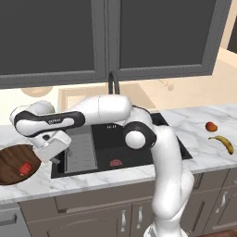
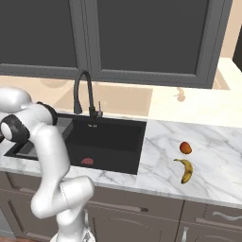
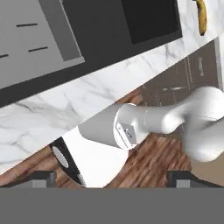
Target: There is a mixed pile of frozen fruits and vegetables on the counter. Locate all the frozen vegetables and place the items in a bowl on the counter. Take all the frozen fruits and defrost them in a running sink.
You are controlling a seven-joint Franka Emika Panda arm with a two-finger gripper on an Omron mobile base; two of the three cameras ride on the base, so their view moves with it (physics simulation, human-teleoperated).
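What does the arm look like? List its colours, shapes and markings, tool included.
The arm is built of glossy white rounded tubular links with dark grey or black bands at the joints. The link nearest the hand carries a long black band with small pale lettering, too small to read. The hand block is white and boxy. The tool ends in two small dark grey fingertips. No loose cables are visible.

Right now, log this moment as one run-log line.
gripper: open, empty, beside bowl | red chunk: in bowl | orange-red fruit, banana: on counter right of sink
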